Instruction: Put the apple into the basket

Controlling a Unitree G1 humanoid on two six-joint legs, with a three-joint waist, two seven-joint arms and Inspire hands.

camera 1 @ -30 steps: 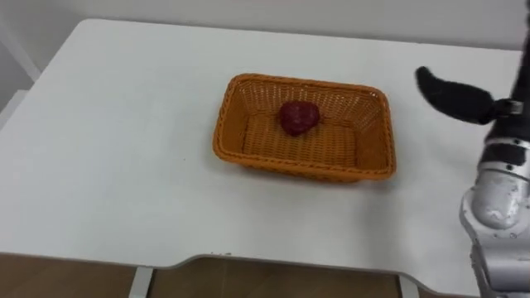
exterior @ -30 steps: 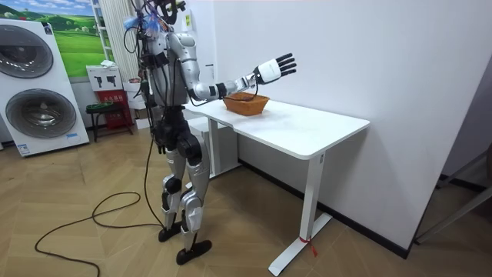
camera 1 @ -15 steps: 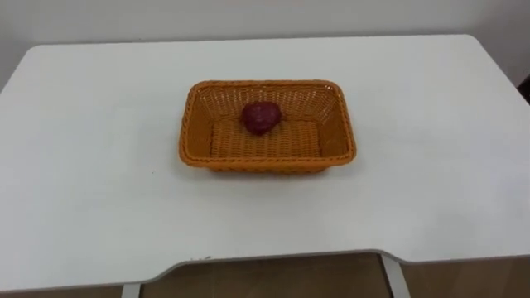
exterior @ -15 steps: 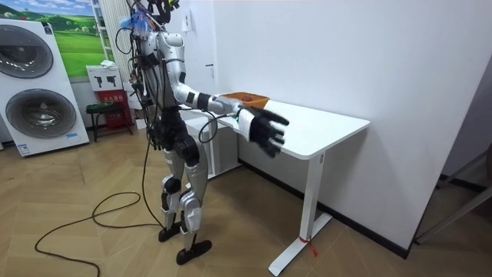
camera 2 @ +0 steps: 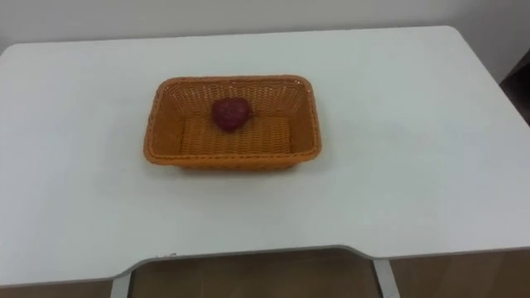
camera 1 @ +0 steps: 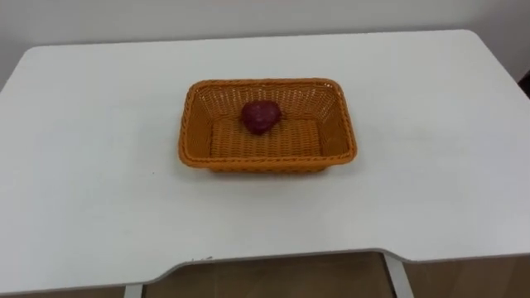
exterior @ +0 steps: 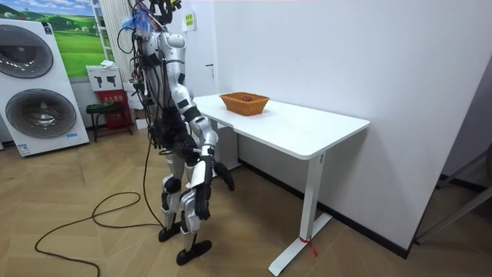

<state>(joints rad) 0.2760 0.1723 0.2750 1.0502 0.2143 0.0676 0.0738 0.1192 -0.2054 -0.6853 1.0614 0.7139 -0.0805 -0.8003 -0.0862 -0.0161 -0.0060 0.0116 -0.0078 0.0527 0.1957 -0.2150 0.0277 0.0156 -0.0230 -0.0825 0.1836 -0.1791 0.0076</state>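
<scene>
Dropped right hand (exterior: 224, 177) from over the table (camera 1: 414, 165) to thigh height; cannot tell its grip from here. Left apple (camera 1: 260, 116) in basket (camera 1: 192, 124), toward table's far edge. Reads as placement done.

Silver and black humanoid with many cables.
The arms and legs have rounded silver-grey shells, while the trunk and hips are black and the feet are dark and flat. A bundle of black cables with something blue sits around the head, and one dark cable trails in loops over the floor. The right robot hand (exterior: 222, 175) seems black and white.
</scene>
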